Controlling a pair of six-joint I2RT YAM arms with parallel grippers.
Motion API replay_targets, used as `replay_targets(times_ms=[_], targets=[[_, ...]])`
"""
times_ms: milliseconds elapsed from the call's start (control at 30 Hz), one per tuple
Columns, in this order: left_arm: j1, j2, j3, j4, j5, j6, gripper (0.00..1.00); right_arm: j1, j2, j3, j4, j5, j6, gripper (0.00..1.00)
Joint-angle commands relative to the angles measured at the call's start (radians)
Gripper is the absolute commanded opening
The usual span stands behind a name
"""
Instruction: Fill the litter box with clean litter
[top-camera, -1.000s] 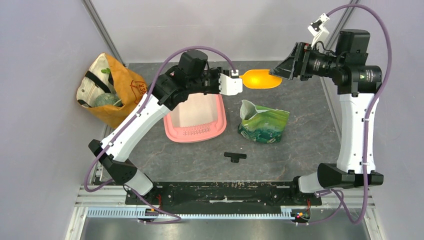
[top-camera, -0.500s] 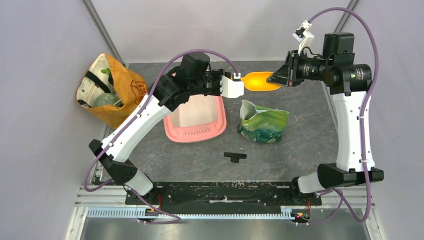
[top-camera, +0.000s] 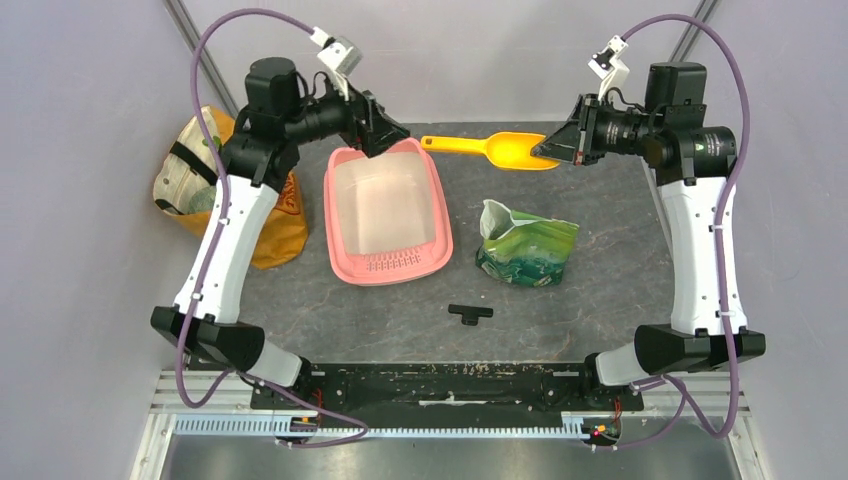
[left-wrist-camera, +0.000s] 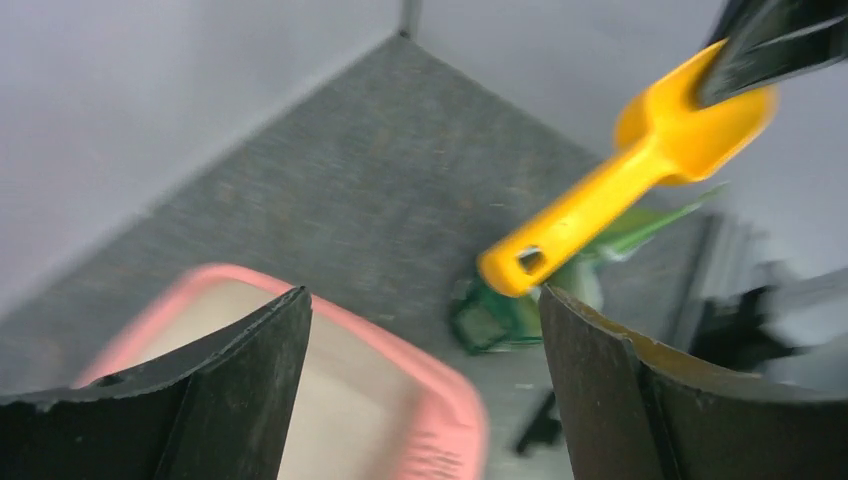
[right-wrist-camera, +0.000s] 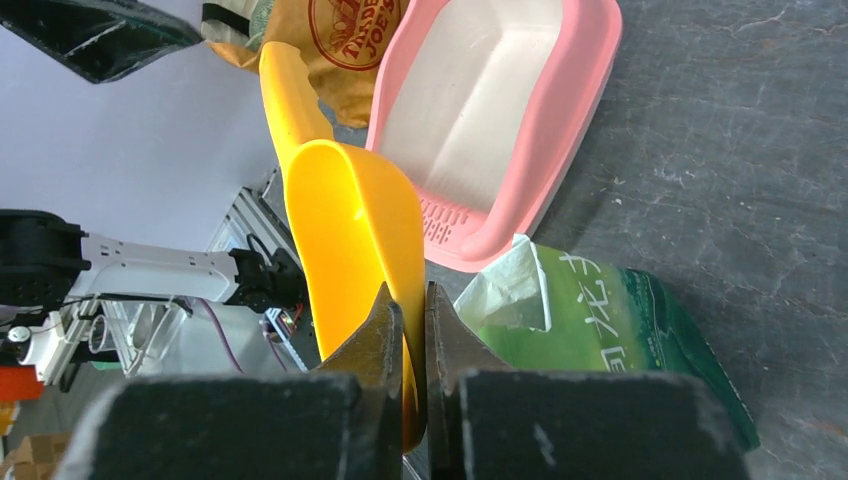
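The pink litter box (top-camera: 342, 262) lies left of centre with a bare pale inside; its rim also shows in the wrist views (right-wrist-camera: 592, 90) (left-wrist-camera: 445, 395). No litter shows in any view. A yellow scoop (top-camera: 488, 150) hangs level above the table's far side. My right gripper (top-camera: 549, 151) is shut on the wall of the scoop's bowl (right-wrist-camera: 352, 235), the jaws (right-wrist-camera: 407, 297) pinching it. My left gripper (top-camera: 386, 136) is open and empty above the box's far end, its jaws (left-wrist-camera: 425, 295) wide apart and clear of the scoop handle (left-wrist-camera: 570, 225).
A glossy green foil bag (top-camera: 526, 247) (right-wrist-camera: 625, 325) with a torn-open top stands right of the box. An orange-tan fabric bag (top-camera: 182, 180) leans against the left wall behind my left arm. A small black T-shaped piece (top-camera: 470, 313) lies near the front. Walls close in on three sides.
My left gripper let go of the scoop handle, opened wide and swung back left over the box's far end. My right gripper closed on the scoop bowl and now carries it alone.
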Motion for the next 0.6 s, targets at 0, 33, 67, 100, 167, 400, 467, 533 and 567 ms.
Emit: replay_targets(times_ms=[0,33,67,100,167,400,467,533,567], targets=[[0.055,-0.102,-0.236,0.432,0.262,-0.794,0.89,-0.004,-0.032,-0.052,0.148,-0.083,0.062,0.0],[0.063,-0.108,-0.297,0.559,0.319,-0.947,0.9,-0.005,-0.033,-0.07,0.17,-0.102,0.07,0.0],[0.069,-0.116,-0.357,0.694,0.353,-1.05,0.9,-0.004,-0.038,-0.086,0.184,-0.114,0.08,0.0],[0.078,-0.129,-0.412,0.806,0.363,-1.145,0.9,-0.004,-0.041,-0.101,0.21,-0.133,0.095,0.0],[0.095,-0.137,-0.511,0.978,0.365,-1.289,0.9,-0.002,-0.05,-0.139,0.263,-0.17,0.12,0.0],[0.089,-0.099,-0.61,1.294,0.385,-1.533,0.91,0.001,-0.057,-0.195,0.335,-0.202,0.16,0.0],[0.087,-0.084,-0.614,1.355,0.389,-1.586,0.86,0.005,-0.055,-0.2,0.336,-0.206,0.158,0.0],[0.077,-0.064,-0.607,1.396,0.397,-1.632,0.8,0.01,-0.053,-0.202,0.344,-0.206,0.161,0.0],[0.072,-0.057,-0.602,1.396,0.398,-1.641,0.78,0.011,-0.052,-0.205,0.349,-0.205,0.164,0.0]])
